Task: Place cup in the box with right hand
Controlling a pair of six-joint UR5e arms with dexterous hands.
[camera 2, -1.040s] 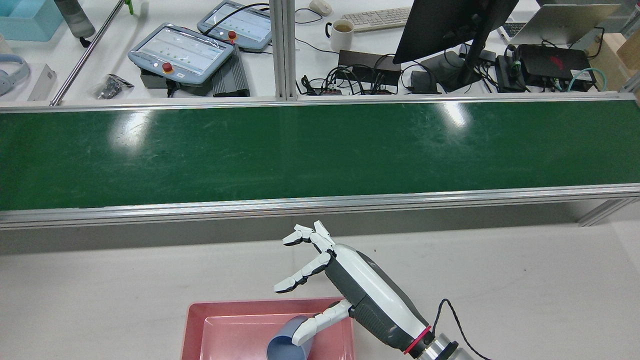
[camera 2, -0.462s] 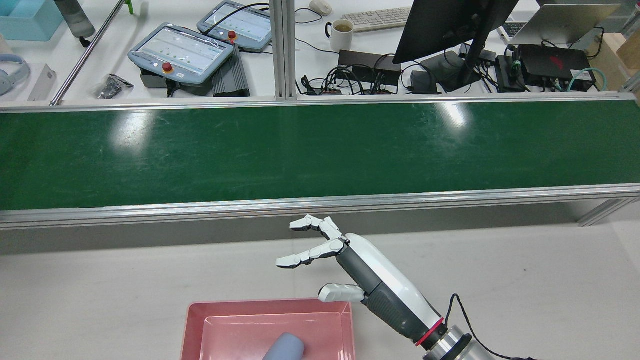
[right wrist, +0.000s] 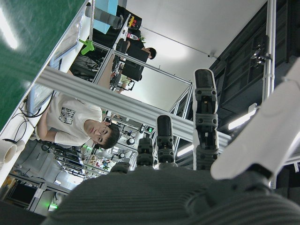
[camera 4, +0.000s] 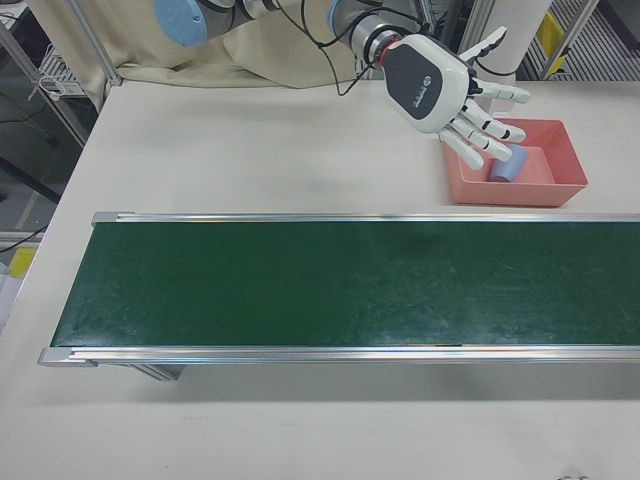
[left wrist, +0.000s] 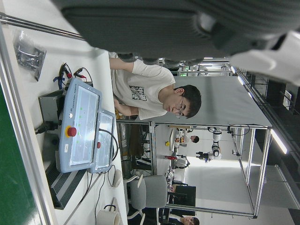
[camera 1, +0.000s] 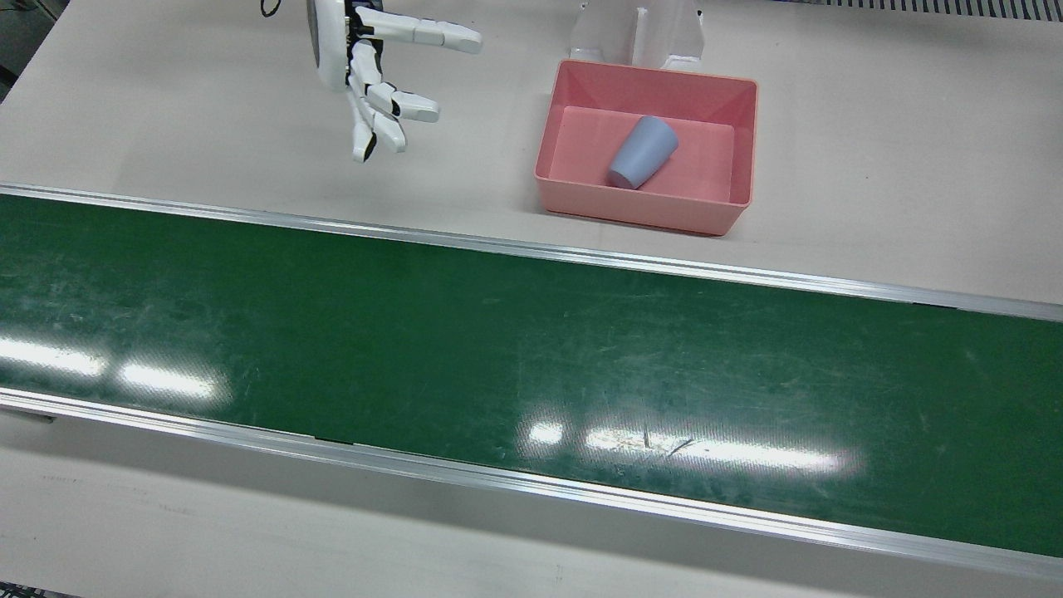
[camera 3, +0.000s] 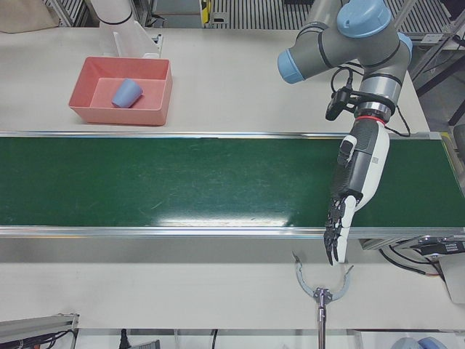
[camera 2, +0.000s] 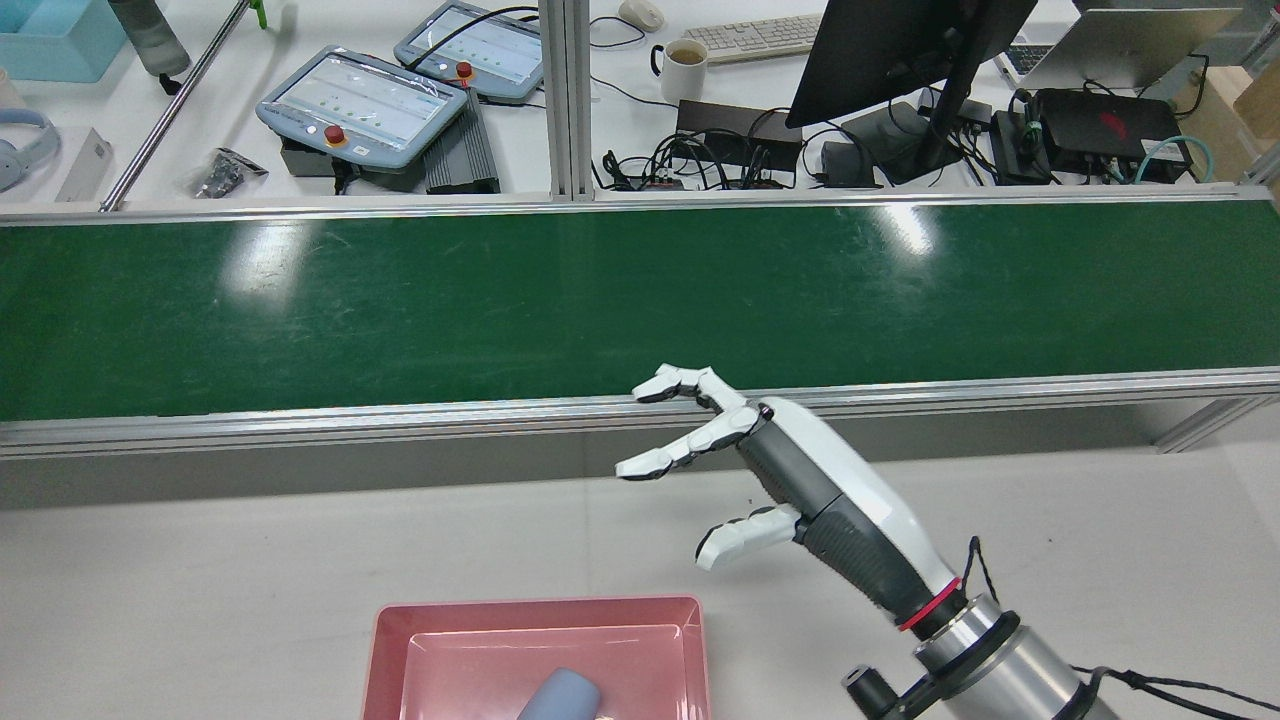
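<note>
On pale bench [camera 1: 166,124], pink box [camera 1: 731,91] holding grey cup [camera 1: 641,152] tipped on its side. Right hand [camera 2: 800,480] raised beside box, fingers [camera 2: 680,457] spread wide, empty. Left hand [camera 3: 360,171] hanging over green belt [camera 3: 182,182], fingers straight, holding nothing.

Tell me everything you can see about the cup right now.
The cup is a plain, matte blue-grey tumbler with no handle, plastic by the look of it, tapering toward its base. It lies on its side on the floor of the pink box, near the middle, narrow end toward the conveyor side. Only the box floor appears to touch it. The right hand is apart from it, off to the side of the box, fingers spread and empty. The cup's inside cannot be seen.
</note>
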